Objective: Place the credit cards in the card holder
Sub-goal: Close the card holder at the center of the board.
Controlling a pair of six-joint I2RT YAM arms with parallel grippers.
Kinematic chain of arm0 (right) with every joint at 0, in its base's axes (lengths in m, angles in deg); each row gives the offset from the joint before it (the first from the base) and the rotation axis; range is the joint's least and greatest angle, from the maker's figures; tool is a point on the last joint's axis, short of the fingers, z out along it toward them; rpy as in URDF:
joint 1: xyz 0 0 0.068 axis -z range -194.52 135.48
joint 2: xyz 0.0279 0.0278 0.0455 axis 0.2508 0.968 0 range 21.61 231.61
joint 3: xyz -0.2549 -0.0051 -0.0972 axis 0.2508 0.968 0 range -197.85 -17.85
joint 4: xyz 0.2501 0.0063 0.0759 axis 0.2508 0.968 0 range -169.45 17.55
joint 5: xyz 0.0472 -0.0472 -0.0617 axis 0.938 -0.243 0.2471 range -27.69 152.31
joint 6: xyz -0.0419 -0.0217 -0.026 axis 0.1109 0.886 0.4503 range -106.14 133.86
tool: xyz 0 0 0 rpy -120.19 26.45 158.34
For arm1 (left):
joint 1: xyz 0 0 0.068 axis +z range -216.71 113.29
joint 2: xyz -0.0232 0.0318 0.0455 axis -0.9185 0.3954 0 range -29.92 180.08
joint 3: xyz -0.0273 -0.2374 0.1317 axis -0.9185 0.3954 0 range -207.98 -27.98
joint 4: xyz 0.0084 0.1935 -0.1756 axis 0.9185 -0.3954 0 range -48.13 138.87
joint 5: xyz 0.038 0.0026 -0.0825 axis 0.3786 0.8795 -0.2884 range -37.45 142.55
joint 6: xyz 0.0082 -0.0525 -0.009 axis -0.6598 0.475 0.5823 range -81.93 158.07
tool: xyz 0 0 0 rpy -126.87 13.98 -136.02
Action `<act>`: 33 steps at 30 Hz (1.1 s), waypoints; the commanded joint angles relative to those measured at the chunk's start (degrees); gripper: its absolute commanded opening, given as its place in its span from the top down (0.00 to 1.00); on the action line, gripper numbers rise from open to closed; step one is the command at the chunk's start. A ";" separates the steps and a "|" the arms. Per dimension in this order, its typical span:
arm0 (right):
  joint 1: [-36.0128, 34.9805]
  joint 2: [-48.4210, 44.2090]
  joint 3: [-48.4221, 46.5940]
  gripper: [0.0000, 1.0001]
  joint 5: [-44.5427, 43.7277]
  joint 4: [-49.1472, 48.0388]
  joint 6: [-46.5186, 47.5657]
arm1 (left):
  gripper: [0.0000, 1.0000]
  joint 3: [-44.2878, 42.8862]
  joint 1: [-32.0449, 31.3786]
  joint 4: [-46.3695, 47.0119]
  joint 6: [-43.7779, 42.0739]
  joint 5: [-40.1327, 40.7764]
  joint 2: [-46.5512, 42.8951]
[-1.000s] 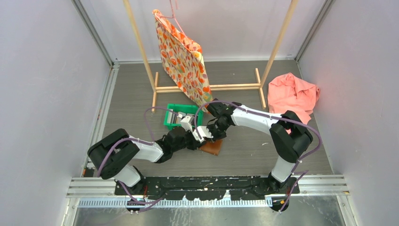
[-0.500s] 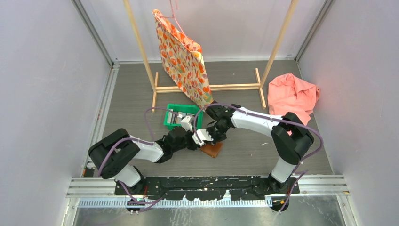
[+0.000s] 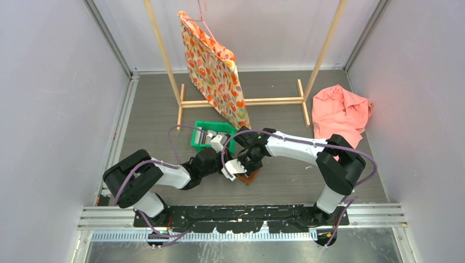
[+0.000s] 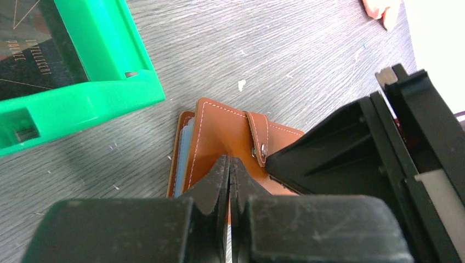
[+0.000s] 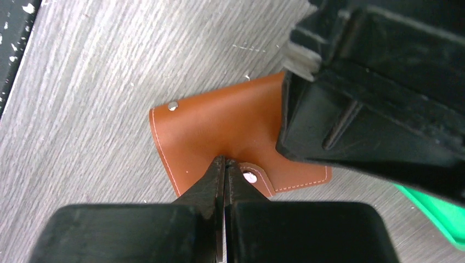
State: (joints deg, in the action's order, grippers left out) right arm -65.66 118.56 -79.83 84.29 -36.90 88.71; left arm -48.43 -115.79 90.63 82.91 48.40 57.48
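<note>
The brown leather card holder (image 3: pixel 250 177) lies folded shut on the table between my arms. It shows snap strap up in the left wrist view (image 4: pixel 219 129) and in the right wrist view (image 5: pixel 219 120). A light blue card edge (image 4: pixel 183 148) peeks from its left side. My left gripper (image 3: pixel 230 167) is shut, tips (image 4: pixel 229 162) resting on the holder's cover. My right gripper (image 3: pixel 247 163) is shut too, tips (image 5: pixel 225 162) on the cover beside the snap strap (image 5: pixel 253 177). Dark cards (image 4: pixel 33 60) lie in the green bin (image 3: pixel 214 125).
The green bin (image 4: pixel 109 93) stands just behind and left of the holder. A wooden rack (image 3: pixel 244 101) with a hanging flowered bag (image 3: pixel 214 68) is at the back. A pink cloth (image 3: pixel 340 109) lies at the back right. Grey walls close both sides.
My right gripper has moved a little nearer, still at the card holder. The holder has shifted slightly left and nearer. The left gripper has not moved.
</note>
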 commanded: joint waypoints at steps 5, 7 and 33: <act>-1.37 -0.47 0.05 0.99 -1.09 1.23 -3.21 | 0.98 -0.30 0.30 -1.06 -0.54 0.93 0.72; -0.69 -1.05 -0.27 0.99 -0.75 1.35 -3.41 | 0.98 -0.30 0.30 -1.06 -0.54 0.85 0.70; 4.58 -2.21 -0.24 0.67 3.90 -5.05 -13.94 | 0.98 -0.56 0.30 -0.21 -0.55 -0.02 1.47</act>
State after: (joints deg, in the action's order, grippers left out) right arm -60.35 115.78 -80.79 90.47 -36.66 77.65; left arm -48.43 -115.75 90.71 82.91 48.36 57.59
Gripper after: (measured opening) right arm 0.326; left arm 0.021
